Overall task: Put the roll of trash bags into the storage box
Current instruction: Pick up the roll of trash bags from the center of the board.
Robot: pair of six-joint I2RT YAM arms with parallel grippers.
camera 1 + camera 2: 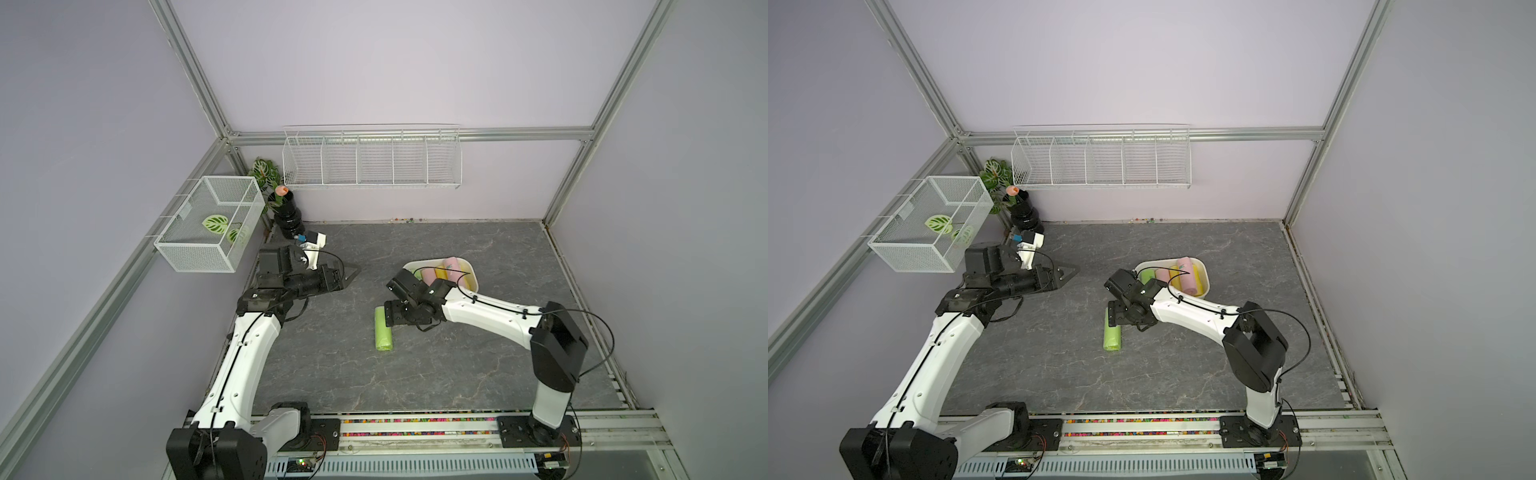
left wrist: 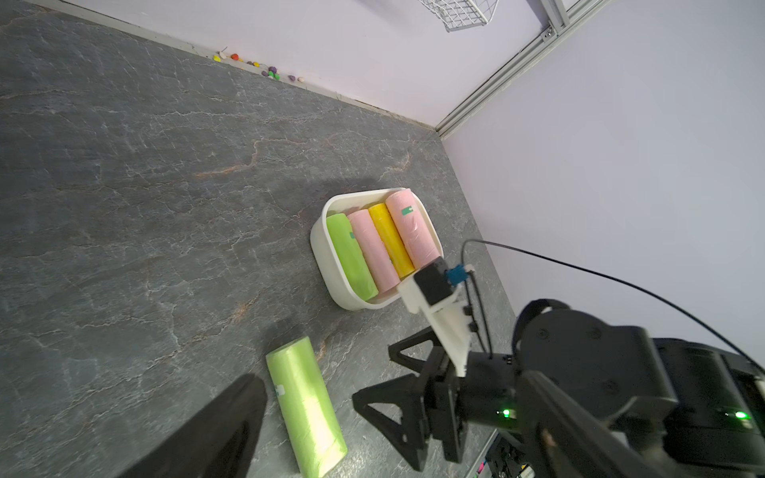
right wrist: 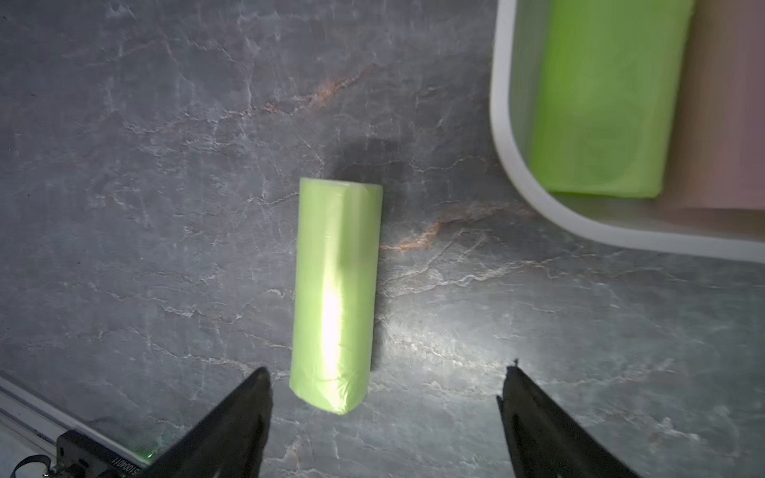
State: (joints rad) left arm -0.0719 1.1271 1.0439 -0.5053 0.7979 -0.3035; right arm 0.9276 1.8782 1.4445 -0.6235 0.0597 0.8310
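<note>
My right gripper [image 3: 387,370] is spread wide and grips nothing. In the right wrist view one end of the pale green, plastic-wrapped roll of trash bags [image 3: 335,289] shows between my two black fingertips, nearer one of them and touching neither. The roll lies flat on its side on the dark grey marble-patterned table [image 1: 457,365], near a rounded corner of the shallow glossy white plastic storage box [image 2: 327,269] but apart from it. That box holds five rolls: a green roll [image 2: 350,256], a pink roll [image 2: 374,252], a yellow roll [image 2: 391,240], another pink one [image 2: 414,231] and another yellow one. My left gripper [image 1: 349,273] is well off to the side, released as well, with nothing in it.
</note>
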